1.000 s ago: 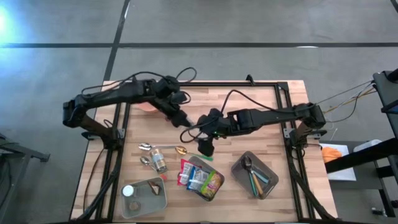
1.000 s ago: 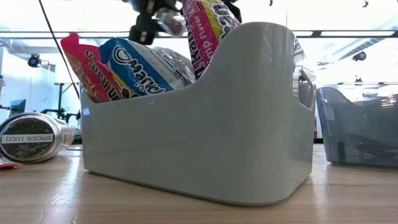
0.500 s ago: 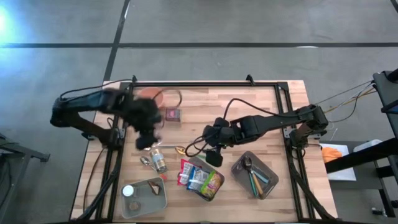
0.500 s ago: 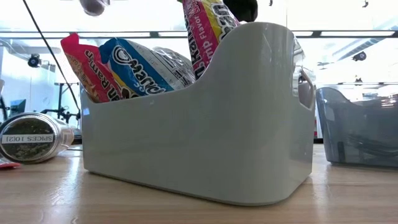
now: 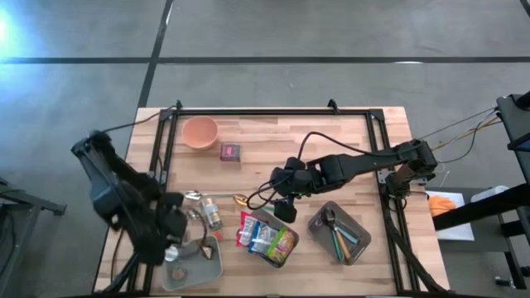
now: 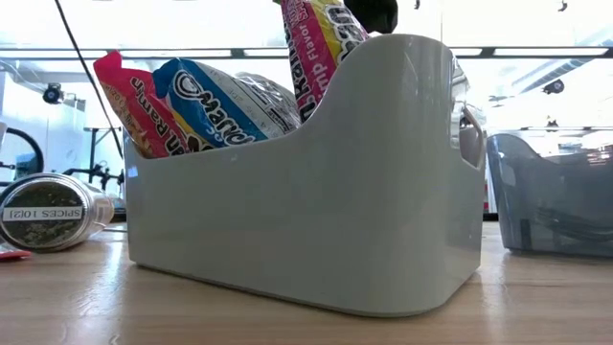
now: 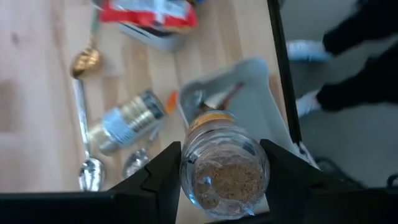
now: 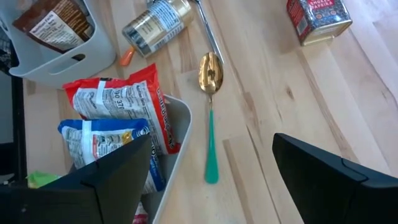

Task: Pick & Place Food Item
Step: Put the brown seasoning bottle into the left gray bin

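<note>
My left gripper (image 5: pixel 184 228) is over the table's near left corner, shut on a clear spice jar (image 7: pixel 224 165) with brown contents and an orange cap. It hangs above a grey bin (image 5: pixel 211 266). My right gripper (image 5: pixel 281 207) stands open above the wood at mid-table, touching nothing. It is beside a white bin (image 5: pixel 263 217) of snack packets (image 8: pixel 118 124). A second spice jar (image 5: pixel 212 215) lies on its side on the table. My left gripper pinches the jar's glass body (image 7: pixel 186 174) between its two fingers (image 7: pixel 163 177), one on each side. The fingers slant steeply down from above. The jar is lifted clear, its capped end (image 7: pixel 211 118) pointing away toward the grey bin (image 7: pixel 264 112) below.
A gold spoon with a green handle (image 8: pixel 210 81) and silver spoons (image 5: pixel 193 196) lie between the arms. A red tin (image 5: pixel 230 151) and an orange bowl (image 5: pixel 199 131) sit at the far left. A dark bin with cutlery (image 5: pixel 339 232) is at the near right.
My left gripper has swung fast from the table's far middle toward the near left corner, rolling as it went and keeping hold of the jar. It now hangs over the grey bin. My right gripper has shifted slightly toward the near edge, still open.
</note>
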Controlling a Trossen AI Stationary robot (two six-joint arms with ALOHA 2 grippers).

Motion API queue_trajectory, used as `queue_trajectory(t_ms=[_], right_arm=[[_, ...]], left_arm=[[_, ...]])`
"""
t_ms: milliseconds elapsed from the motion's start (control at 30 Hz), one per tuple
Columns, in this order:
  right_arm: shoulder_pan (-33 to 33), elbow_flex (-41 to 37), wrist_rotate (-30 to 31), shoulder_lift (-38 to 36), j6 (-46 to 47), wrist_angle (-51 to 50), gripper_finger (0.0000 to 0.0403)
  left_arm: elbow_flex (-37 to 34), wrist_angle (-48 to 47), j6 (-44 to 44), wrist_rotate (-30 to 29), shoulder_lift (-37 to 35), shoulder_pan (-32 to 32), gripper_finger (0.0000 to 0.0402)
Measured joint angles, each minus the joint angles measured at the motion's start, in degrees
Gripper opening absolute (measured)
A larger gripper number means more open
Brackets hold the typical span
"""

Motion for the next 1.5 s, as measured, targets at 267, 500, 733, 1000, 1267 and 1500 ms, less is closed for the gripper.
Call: queue_trajectory(t_ms=[267, 500, 733, 1000, 1267, 1500], right_arm=[[0.0, 0.0, 0.0, 0.0, 1.0, 0.0, 0.0334], [0.0, 0.0, -0.1, 0.0, 1.1, 0.0, 0.0334], [0.1, 0.0, -0.1, 0.0, 1.1, 0.0, 0.0334], [1.7, -0.3, -0.1, 0.0, -1.7, -1.4, 0.0334], [2.8, -1.3, -0.1, 0.0, -2.2, -1.4, 0.0334], [2.9, -3.2, -0.1, 0.0, -2.3, -1.3, 0.0334]], left_arm=[[-0.1, 2.1, 1.8, 3.6, 8.9, -3.7, 0.0173], [-0.1, 9.0, 4.3, 4.9, 11.5, -3.8, 0.0173], [-0.1, 11.5, 3.4, 6.7, 14.2, -5.0, 0.0172], [-0.1, 11.8, -1.1, 7.6, 20.8, -7.9, 0.0172], [-6.4, 19.7, -12.9, 7.5, 20.9, -11.4, 0.0172], [-12.8, 21.6, -24.0, 6.8, 20.7, -11.8, 0.0172]])
